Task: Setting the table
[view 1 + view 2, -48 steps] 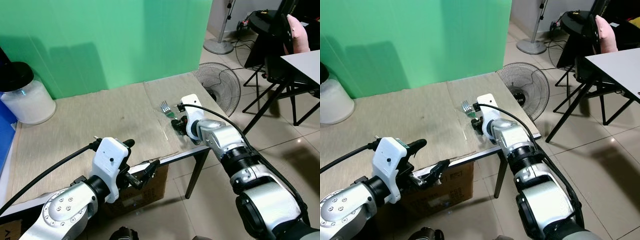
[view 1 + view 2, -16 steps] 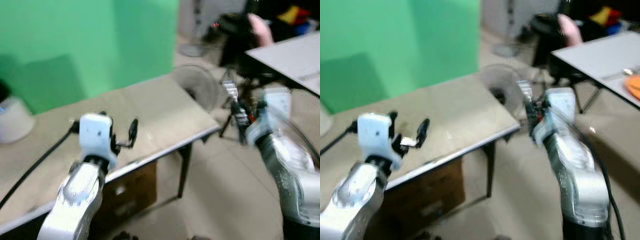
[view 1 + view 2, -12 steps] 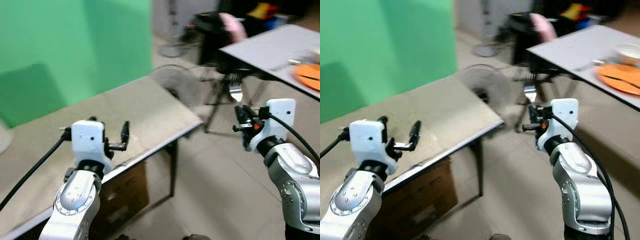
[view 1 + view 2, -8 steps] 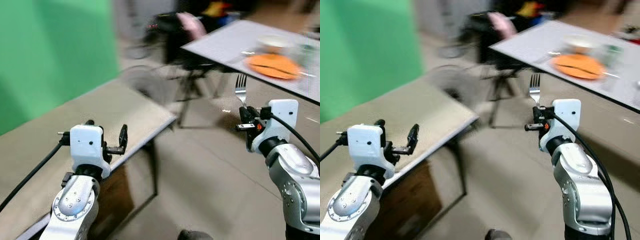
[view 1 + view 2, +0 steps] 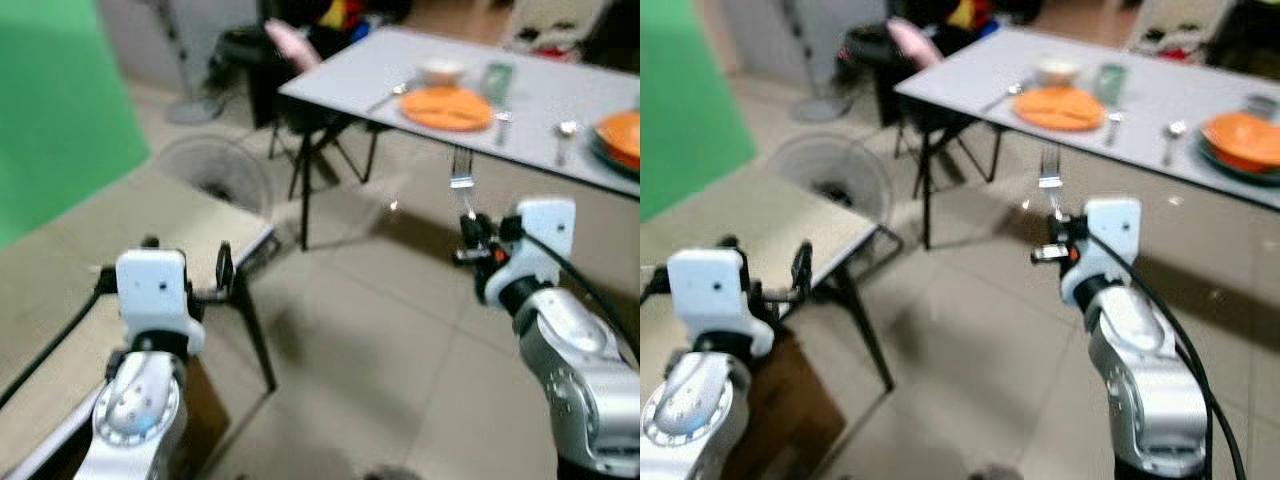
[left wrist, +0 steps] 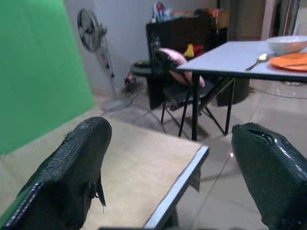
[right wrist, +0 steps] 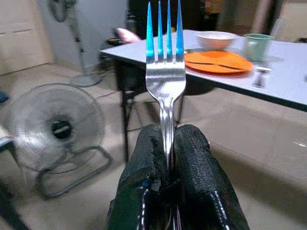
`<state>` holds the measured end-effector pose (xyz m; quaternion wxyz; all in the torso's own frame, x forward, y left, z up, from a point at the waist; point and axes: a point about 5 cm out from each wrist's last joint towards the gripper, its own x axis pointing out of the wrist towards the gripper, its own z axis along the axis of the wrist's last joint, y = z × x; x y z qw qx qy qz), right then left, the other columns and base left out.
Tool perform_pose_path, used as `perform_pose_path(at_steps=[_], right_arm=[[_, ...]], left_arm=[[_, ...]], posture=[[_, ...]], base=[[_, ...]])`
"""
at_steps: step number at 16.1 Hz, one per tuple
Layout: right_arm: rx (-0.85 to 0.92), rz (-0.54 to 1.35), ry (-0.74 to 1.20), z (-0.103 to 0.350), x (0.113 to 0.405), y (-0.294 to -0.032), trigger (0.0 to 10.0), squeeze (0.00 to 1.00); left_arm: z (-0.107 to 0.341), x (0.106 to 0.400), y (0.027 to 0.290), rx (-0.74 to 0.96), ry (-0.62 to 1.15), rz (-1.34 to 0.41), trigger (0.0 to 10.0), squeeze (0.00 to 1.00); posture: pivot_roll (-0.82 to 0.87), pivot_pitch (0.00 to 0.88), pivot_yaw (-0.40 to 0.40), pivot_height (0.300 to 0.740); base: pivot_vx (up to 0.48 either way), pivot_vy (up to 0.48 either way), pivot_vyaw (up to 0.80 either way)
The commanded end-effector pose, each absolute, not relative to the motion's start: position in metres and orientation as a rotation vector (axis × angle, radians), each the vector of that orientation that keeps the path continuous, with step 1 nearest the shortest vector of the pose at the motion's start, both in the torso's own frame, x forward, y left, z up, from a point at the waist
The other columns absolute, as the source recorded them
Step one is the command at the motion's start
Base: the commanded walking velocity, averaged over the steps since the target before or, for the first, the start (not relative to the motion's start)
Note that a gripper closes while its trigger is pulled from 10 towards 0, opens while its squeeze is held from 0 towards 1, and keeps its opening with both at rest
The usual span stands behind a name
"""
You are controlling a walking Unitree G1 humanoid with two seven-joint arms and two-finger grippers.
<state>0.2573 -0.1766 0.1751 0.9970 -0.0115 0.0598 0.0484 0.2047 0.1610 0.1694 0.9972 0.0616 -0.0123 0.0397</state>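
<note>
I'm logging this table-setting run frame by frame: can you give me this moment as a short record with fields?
held item: fork, upright, tines up
right pincer: shut on the fork's handle, raised over the floor
left pincer: open, holding nothing, beside the beige table
destination: grey dining table ahead, already bearing an orange plate, a bowl and a cup
nearby: floor fan

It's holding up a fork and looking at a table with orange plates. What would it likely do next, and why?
Probably keep walking toward the grey dining table. The right gripper is shut on the silver fork, tines up, yet open floor separates it from the nearer orange plate. The left gripper is open and holds nothing.
</note>
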Motion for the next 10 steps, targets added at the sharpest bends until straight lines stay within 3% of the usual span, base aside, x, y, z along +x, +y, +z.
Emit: perform_pose_path(at_steps=[1, 4, 10], right_arm=[[-0.026, 0.076, 0.13, 0.174, 0.254, -0.178, 10.0, 0.0], [-0.038, 0.056, 0.144, 0.17, 0.252, -0.178, 10.0, 0.0], [-0.07, -0.011, 0.16, 0.169, 0.249, -0.188, 10.0, 0.0]], left_arm=[[0.169, 0.205, 0.16, 0.124, -0.024, 0.08, 10.0, 0.0], [0.169, 0.207, 0.156, 0.106, -0.038, 0.025, 10.0, 0.0], [0.168, 0.208, 0.148, 0.09, -0.039, -0.029, 10.0, 0.0]], posture=[[-0.1, 0.014, 0.02, 0.74], [-0.11, 0.017, 0.027, 0.74], [-0.12, 0.016, 0.029, 0.74]], base=[[0.0, 0.0, -0.8], [0.0, 0.0, -0.8], [0.348, 0.0, -0.8]])
